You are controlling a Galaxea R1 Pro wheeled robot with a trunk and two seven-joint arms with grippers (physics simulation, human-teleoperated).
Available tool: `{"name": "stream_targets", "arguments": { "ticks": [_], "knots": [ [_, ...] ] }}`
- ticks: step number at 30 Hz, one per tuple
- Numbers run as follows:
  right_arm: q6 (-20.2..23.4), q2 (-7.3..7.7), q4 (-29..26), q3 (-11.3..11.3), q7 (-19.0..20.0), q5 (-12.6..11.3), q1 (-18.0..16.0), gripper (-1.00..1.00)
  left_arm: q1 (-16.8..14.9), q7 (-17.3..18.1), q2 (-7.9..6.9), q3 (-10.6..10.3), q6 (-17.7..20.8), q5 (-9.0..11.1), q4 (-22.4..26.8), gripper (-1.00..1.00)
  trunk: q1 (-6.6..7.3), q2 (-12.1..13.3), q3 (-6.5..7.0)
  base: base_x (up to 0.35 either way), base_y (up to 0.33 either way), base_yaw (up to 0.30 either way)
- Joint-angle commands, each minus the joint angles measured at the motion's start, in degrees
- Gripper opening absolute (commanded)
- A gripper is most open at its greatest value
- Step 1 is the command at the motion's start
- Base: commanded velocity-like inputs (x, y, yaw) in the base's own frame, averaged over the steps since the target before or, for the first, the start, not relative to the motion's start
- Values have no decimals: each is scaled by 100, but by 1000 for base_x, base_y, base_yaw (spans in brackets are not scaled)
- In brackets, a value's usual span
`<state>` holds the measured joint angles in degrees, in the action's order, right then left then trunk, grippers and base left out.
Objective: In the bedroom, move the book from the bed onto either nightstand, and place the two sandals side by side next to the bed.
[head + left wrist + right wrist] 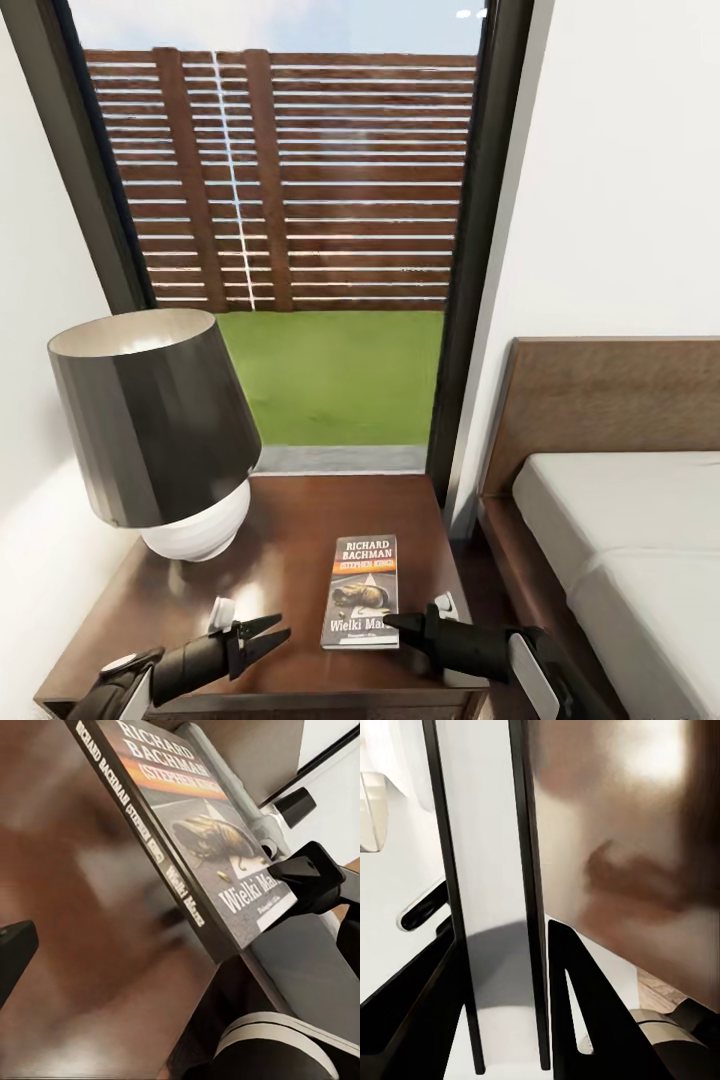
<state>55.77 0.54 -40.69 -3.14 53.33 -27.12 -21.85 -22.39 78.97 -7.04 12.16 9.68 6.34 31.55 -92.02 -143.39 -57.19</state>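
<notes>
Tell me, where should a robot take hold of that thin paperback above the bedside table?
Probably by its near right corner, coming from the bed side. The book is thin and is held above the table, so only an edge fits between fingers. The right end effector already straddles that edge.

Standing behind everything, a tall dark-framed window [300, 230] giving onto a brown slatted fence [330, 180], a green lawn [335, 375] and a strip of pale sky. Flanking it, plain white walls [620, 170], the left one glowing softly. Lying dim below, a narrow strip of dark wooden floor [478, 580].
</notes>
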Motion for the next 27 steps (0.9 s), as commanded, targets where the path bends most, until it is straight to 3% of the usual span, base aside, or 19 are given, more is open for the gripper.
{"name": "stream_targets", "arguments": {
  "ticks": [1, 4, 13, 19, 27],
  "knots": [
    [23, -1, 0, -11, 28, 8, -3, -100, -3, 22, 1, 6, 60, 8, 0, 100, -1, -4, -28, 0, 0, 0],
    [24, -1, 0, -11, 28, 7, -3, -100, -3, 22, 1, 6, 60, 8, 0, 100, -9, -8, -95, 0, 0, 0],
    [23, -1, 0, -11, 28, 6, -3, -100, -3, 22, -7, 6, 60, 11, 0, 100, -9, -8, -95, 3, 0, 0],
    [28, -1, 0, -11, 28, 9, -3, -100, -3, 22, -8, 6, 60, 9, 0, 100, -9, -8, -95, 231, 0, 0],
    [25, -1, 0, -11, 28, 8, -3, -100, -3, 14, -8, 6, 60, 8, 0, 100, -9, -8, -95, 47, 0, 0]
  ]
}}
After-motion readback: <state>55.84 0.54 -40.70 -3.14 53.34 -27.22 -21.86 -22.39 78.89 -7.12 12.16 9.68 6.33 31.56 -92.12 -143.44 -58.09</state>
